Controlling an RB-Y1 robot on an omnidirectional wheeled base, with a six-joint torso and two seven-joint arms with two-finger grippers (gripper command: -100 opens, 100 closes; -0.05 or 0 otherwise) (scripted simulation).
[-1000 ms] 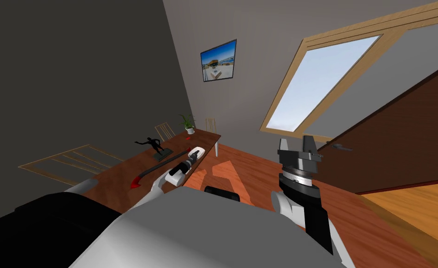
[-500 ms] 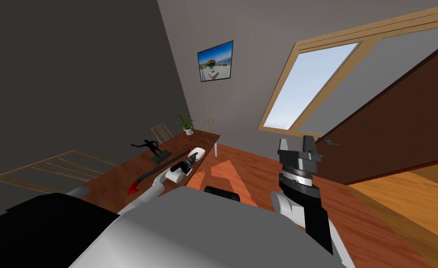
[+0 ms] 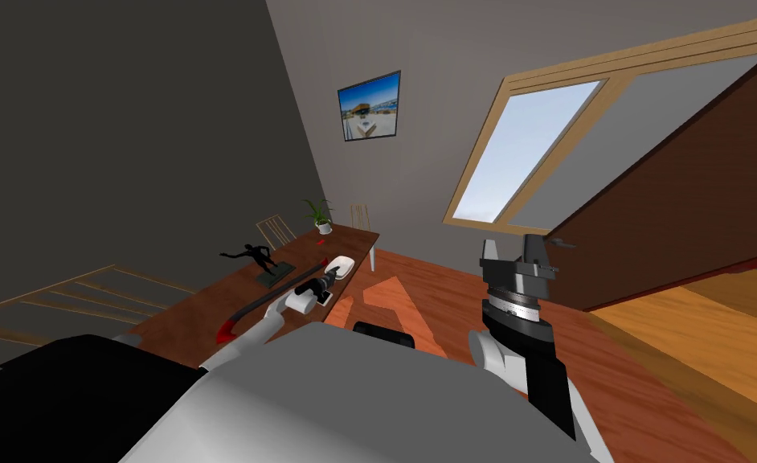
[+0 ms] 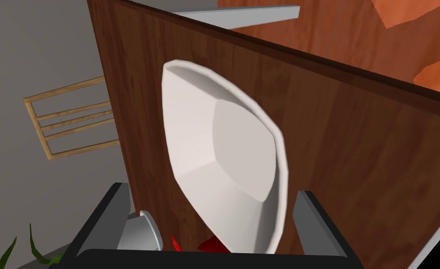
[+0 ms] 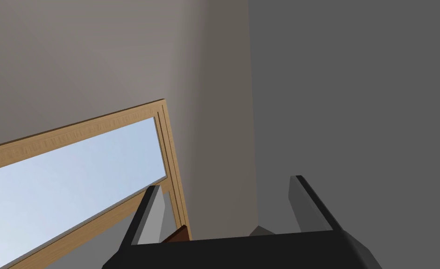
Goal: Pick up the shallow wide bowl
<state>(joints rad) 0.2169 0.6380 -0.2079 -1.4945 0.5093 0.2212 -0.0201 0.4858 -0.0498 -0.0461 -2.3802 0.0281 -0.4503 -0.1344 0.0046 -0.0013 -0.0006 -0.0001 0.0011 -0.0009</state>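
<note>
The shallow wide bowl is white and sits near the edge of a brown wooden table. My left arm reaches out over the table, and the left gripper is right at the bowl. In the left wrist view the bowl looms close. The left gripper stands open with the bowl's near rim between its fingers, one finger beside the rim. Nothing is gripped. My right gripper is raised off to the right over the floor, open and empty.
On the table stand a black figurine, a potted plant at the far end, and a long dark tool with a red tip. The plant's white pot shows beside the left finger in the left wrist view. Wooden chairs line the wall side. A brown door stands to the right.
The whole head picture has swung a little, so my view has turned. The left gripper stays open at the bowl, and the right arm has not moved.
</note>
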